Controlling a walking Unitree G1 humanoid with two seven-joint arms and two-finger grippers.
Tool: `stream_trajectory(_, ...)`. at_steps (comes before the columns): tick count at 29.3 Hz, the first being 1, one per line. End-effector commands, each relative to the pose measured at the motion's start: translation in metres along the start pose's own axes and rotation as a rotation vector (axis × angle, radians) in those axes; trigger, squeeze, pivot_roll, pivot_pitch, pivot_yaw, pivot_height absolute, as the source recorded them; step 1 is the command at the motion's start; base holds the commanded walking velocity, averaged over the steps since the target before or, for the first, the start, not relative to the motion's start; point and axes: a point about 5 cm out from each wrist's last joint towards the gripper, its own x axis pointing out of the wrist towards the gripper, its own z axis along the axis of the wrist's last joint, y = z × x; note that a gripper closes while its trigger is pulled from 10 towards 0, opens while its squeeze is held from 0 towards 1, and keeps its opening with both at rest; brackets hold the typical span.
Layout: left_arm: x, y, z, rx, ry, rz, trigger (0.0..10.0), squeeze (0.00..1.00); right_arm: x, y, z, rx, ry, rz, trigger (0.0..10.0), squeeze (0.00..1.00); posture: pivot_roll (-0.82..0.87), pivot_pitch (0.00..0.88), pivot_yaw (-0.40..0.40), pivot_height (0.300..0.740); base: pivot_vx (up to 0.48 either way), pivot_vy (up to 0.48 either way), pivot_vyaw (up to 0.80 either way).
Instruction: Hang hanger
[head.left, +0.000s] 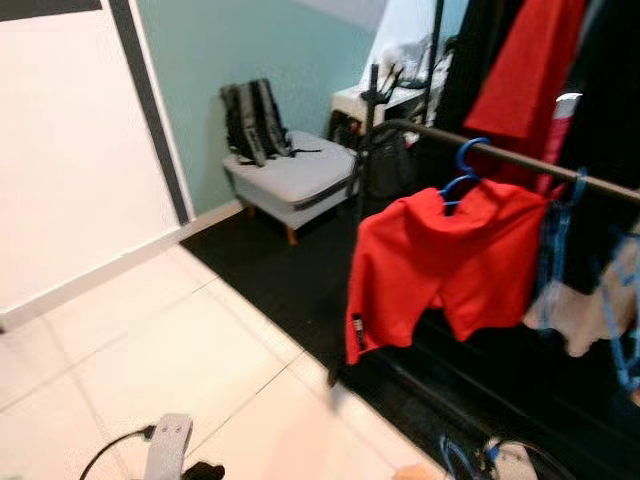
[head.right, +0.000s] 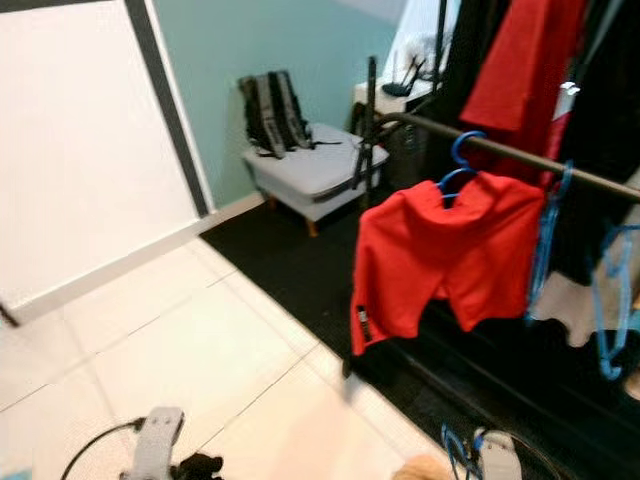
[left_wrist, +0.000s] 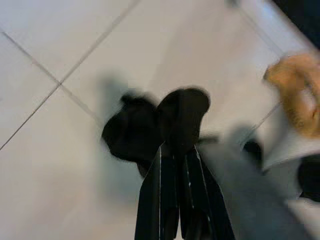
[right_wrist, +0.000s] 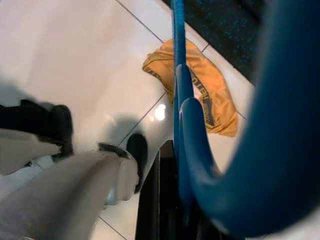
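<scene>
Carrying stage, looks like: right gripper (right_wrist: 172, 200) well above floor, pinching blue hanger (right_wrist: 192, 125), yellow garment (right_wrist: 200, 90) on tiles below. Rail (head.left: 520, 160) ahead, well above it, already carrying red shorts (head.left: 440, 265) on own blue hanger. Next move probably calls for lifting hook up over rail, beside shorts. Left gripper (left_wrist: 175, 145) hangs idle, fingers pressed together. No containers around, just backpack (head.left: 255, 120) on grey stool (head.left: 295, 180) far behind rail.

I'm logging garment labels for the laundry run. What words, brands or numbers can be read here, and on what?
Red shorts on the blue hanger: a small dark tag with white marks at one leg hem, too blurred to read.
Yellow garment on the floor tiles: dark lettering along a band, too blurred to read.
Nothing else legible.
</scene>
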Motion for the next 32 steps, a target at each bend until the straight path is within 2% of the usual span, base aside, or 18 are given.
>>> stream_trajectory(1,-0.0028,0.0075,-0.0065,0.008,0.021,0.013,10.0,0.00,0.0027,0.0081,0.0073,-0.011,-0.021,0.023,10.0,0.00,0.03,0.000,-0.006,0.740,0.000,0.000,0.77)
stream_trajectory(32,-0.0032,0.0057,-0.0040,0.104,0.027,-0.078,10.0,0.00,0.0044,0.0177,0.0037,0.002,-0.024,0.046,10.0,0.00,0.03,0.000,0.009,0.740,0.000,0.000,0.77)
